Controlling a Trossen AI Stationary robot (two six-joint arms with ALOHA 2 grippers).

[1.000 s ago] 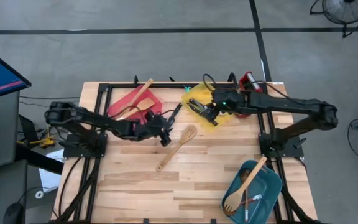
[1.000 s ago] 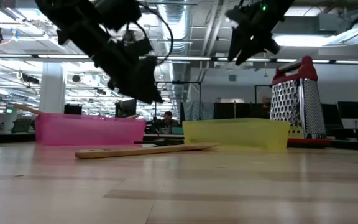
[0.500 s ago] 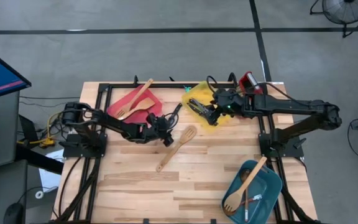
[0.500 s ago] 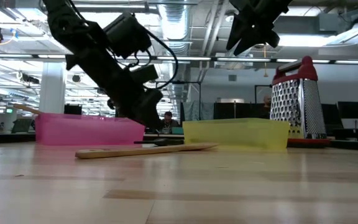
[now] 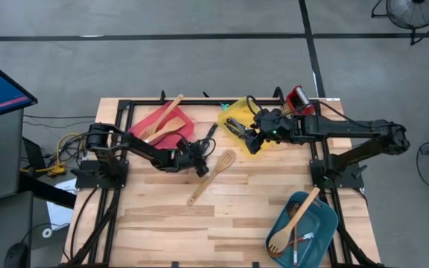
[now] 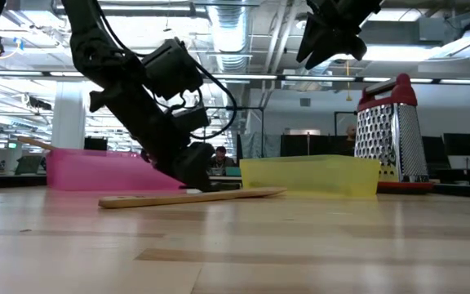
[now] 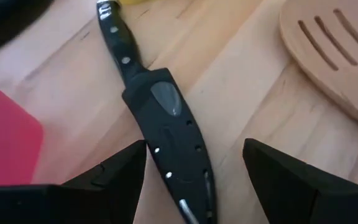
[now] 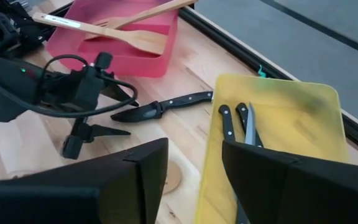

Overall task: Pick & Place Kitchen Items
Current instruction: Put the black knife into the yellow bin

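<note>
A black-handled knife [image 7: 166, 134] in a dark sheath lies flat on the wooden table between the red tray [image 5: 162, 123] and the yellow tray [image 5: 248, 119]. My left gripper [image 7: 194, 186] is low over the table, open, with a finger on either side of the sheathed blade's tip end and apart from it. The same gripper [image 6: 196, 181] shows just above the tabletop in the low view. A pale slotted turner [image 5: 211, 176] lies flat on the table beside it. My right gripper [image 8: 194, 180] hangs high over the yellow tray, open and with nothing in it.
The yellow tray [image 8: 272, 124] holds black-handled knives; the red tray [image 8: 117, 37] holds wooden utensils. A teal tray [image 5: 304, 223] with a wooden spoon stands at the near right. A steel grater [image 6: 394, 131] with a red top stands at the far right.
My left gripper has come down toward the table and tipped further downward, ending low over the knife's sheathed blade, still open. The knife and the slotted turner have stayed where they were.
</note>
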